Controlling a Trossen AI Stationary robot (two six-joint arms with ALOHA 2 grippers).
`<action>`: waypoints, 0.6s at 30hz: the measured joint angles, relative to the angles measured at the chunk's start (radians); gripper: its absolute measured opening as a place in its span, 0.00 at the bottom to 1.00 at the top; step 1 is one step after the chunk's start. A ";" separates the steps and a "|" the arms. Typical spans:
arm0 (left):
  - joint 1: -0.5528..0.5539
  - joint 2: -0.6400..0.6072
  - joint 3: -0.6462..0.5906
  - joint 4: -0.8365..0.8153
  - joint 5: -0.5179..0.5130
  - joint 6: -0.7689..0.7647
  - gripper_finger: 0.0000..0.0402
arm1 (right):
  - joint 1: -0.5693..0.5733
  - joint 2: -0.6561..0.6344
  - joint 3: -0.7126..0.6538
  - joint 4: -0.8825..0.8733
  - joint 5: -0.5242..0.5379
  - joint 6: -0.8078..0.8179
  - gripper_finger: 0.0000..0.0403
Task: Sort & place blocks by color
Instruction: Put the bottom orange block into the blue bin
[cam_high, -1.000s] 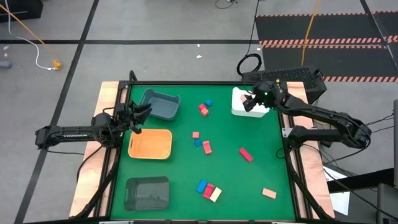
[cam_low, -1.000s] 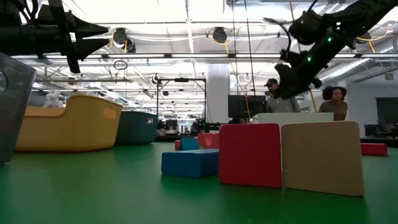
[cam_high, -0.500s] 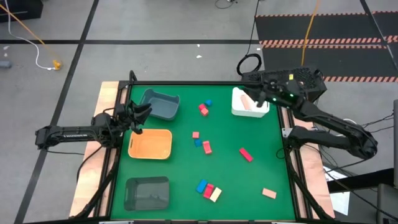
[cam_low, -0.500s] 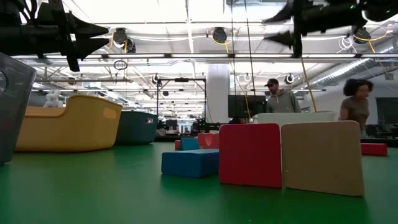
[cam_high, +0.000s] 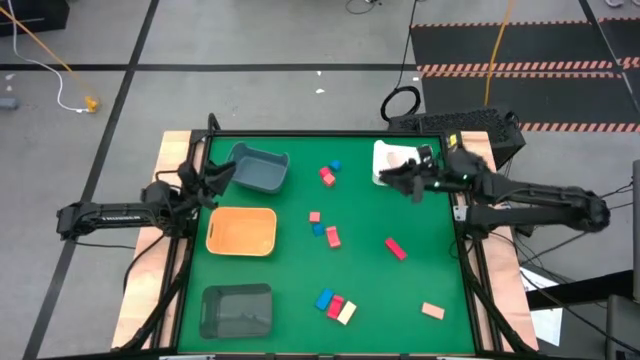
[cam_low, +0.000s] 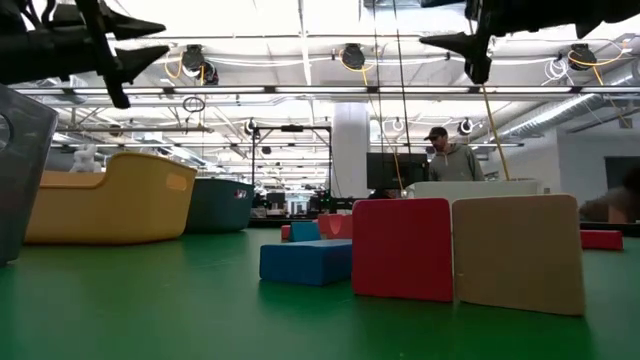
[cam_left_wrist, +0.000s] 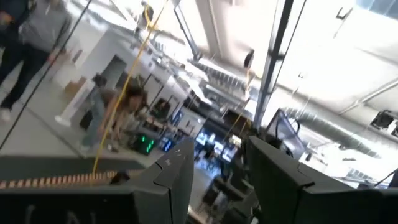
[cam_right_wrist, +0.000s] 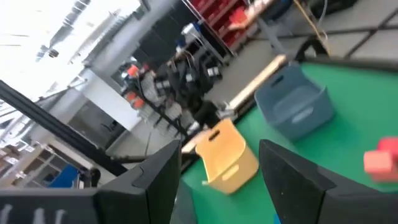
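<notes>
At least ten blocks loose across the table's centre and six o'clock. My right gripper: fingers parted, empty, near white tray at one o'clock. My left gripper: parted, empty, nine o'clock. Risk: clustered blocks shifting when one is picked.

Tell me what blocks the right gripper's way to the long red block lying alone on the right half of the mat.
Nothing visible does. The right gripper hangs open beside the white tray, and only bare green mat lies between it and the long red block.

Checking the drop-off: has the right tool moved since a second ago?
Yes. The right tool has swung off the white tray toward the table's middle.
</notes>
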 joint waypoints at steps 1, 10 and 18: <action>0.000 0.000 0.000 0.012 0.000 0.015 0.37 | 0.037 0.015 0.000 0.002 0.035 0.008 0.51; -0.001 0.000 0.000 0.034 0.090 -0.042 0.37 | 0.292 0.188 0.000 0.091 0.323 0.029 0.51; -0.001 0.010 0.028 0.030 0.227 -0.228 0.37 | 0.381 0.394 0.001 0.323 0.417 0.090 0.51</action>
